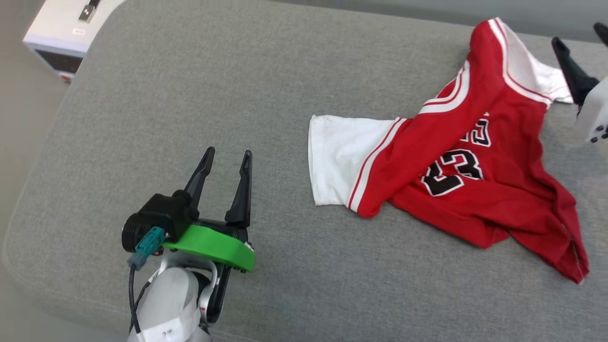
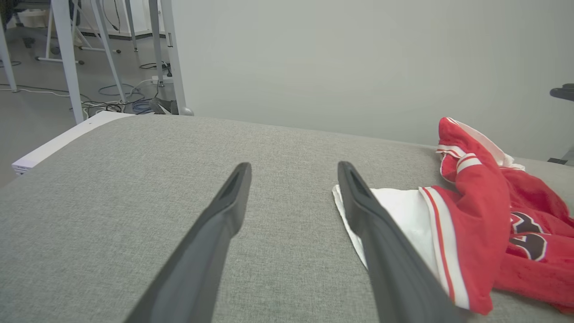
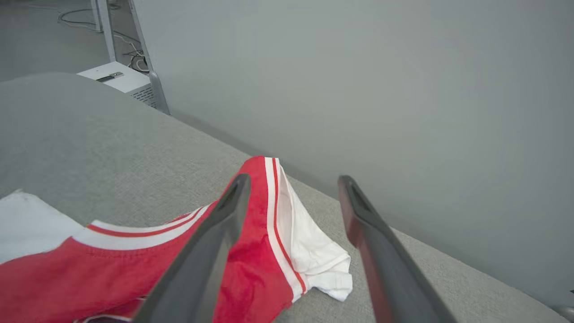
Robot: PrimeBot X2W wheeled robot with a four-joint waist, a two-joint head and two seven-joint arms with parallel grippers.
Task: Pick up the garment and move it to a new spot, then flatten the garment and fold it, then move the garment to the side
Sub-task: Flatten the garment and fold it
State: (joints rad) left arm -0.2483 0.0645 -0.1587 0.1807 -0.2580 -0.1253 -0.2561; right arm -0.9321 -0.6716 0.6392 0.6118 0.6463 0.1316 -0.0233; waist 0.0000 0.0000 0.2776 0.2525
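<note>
The garment [image 1: 456, 156], a red jersey with white sleeves and a black 23, lies crumpled on the right part of the grey cushion [image 1: 190, 95]. One white sleeve [image 1: 342, 159] is spread flat toward the left. My left gripper [image 1: 227, 159] stands open over bare cushion, well left of that sleeve; its wrist view shows the garment [image 2: 471, 224] just past its right finger. My right gripper [image 1: 579, 42] is at the far right edge, open, beside the other white sleeve [image 3: 314, 246], which lies between its fingers [image 3: 215, 242] in its wrist view, not gripped.
A white box [image 1: 66, 28] stands on the floor past the cushion's far left corner. A grey wall [image 3: 403, 89] runs close behind the cushion. Metal legs and cables [image 2: 112, 67] are on the floor at the left. Bare cushion spans the left and near side.
</note>
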